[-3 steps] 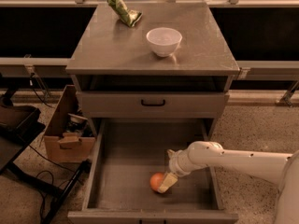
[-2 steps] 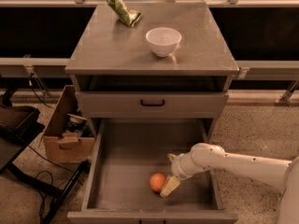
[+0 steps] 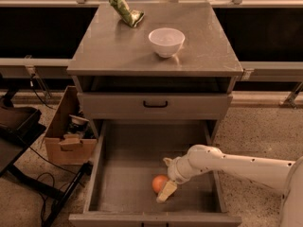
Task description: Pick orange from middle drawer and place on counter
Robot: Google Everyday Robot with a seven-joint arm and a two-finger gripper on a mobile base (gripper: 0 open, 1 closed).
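The orange (image 3: 159,183) lies on the bare bottom of the pulled-out middle drawer (image 3: 128,164), near its front middle. My gripper (image 3: 166,177) reaches in from the right on a white arm and sits low in the drawer right next to the orange. It is open: one beige finger (image 3: 166,192) lies at the orange's front right, the other tip (image 3: 167,161) shows behind it. I cannot tell whether the finger touches the fruit. The grey counter (image 3: 113,46) tops the cabinet above.
A white bowl (image 3: 166,41) and a green packet (image 3: 125,9) rest on the counter. A shut drawer front with a black handle (image 3: 155,104) sits above the open drawer. A cardboard box (image 3: 66,136) and cables lie on the floor at left.
My gripper has shifted slightly down and toward the drawer's front beside the orange. The orange has stayed in place.
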